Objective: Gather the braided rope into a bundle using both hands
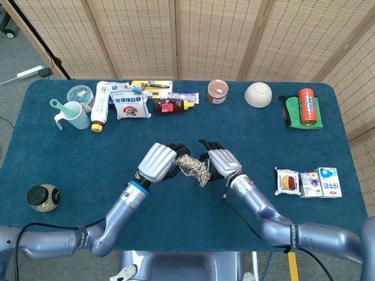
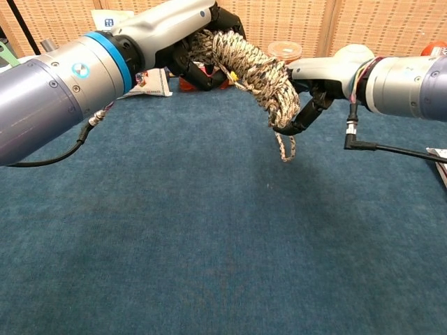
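The braided rope (image 2: 248,66) is already coiled into a bundle, held above the blue table (image 1: 176,211) near its centre. The left hand (image 1: 158,162) grasps it from nine o'clock, the right hand (image 1: 221,162) curls fingers against its three o'clock end. Only a short tail dangling at six o'clock looks left to tuck in

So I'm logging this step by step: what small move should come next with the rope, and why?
Probably tuck the dangling end into the coil with the right hand. The rope is bundled and held off the table between the left hand and the right, but one short tail hangs loose below it.
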You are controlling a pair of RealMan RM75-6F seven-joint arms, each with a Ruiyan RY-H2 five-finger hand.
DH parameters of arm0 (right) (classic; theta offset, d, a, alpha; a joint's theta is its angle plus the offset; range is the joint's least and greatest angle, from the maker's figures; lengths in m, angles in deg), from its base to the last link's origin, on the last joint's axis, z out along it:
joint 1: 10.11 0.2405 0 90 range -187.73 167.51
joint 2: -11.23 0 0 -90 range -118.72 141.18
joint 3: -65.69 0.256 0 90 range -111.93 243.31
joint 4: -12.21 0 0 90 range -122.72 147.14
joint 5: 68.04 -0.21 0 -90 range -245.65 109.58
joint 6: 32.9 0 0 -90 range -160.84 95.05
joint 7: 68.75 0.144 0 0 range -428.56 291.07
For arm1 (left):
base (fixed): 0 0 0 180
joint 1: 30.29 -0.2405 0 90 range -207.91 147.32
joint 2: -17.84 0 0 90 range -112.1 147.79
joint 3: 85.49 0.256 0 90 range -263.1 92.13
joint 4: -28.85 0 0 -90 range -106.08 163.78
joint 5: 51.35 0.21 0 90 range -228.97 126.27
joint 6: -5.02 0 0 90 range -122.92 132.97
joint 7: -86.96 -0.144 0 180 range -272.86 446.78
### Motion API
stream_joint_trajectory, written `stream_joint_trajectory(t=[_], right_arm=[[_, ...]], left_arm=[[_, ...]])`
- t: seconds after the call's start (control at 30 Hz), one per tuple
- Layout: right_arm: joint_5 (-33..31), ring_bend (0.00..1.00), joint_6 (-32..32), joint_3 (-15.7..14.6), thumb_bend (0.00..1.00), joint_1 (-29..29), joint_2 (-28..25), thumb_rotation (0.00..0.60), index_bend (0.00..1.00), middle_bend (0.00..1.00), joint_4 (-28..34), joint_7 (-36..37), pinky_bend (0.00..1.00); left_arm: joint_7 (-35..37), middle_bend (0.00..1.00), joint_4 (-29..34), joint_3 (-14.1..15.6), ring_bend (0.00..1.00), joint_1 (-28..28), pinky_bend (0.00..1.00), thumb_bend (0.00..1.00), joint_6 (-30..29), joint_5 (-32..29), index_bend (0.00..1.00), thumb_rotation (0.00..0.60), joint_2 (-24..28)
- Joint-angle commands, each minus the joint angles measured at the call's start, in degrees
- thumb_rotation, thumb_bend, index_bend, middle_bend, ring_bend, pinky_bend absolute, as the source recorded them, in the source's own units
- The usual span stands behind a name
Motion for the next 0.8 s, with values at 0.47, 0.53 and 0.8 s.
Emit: stream_joint_trajectory(t=[0.47, 0.53, 0.8], right_arm=[[1.87, 0.00, 0.30, -0.63, 0.48, -1.93, -0.71, 0.600, 0.74, 0.00, 2.73, 4.87, 0.00], [1.72, 0.00, 0.21, -0.39, 0.48, -1.93, -0.68, 0.600, 0.74, 0.00, 3.15, 5.33, 0.00], [-0.77, 0.00, 0.82, 0.51, 0.48, -1.92, -0.74, 0.600, 0.74, 0.00, 5.18, 7.64, 0.00]], left_arm=[[0.95, 0.46, 1.67, -2.75, 0.53, -1.18, 0.72, 0.52, -2.53, -5.11, 0.58, 0.600, -3.27], [0.91, 0.46, 1.98, -3.05, 0.53, -1.55, 0.72, 0.52, -3.34, -5.86, 0.58, 0.600, -3.81], [2.32, 0.46, 3.30, -4.19, 0.53, -2.92, 0.72, 0.52, -5.46, -8.81, 0.58, 0.600, -6.02]])
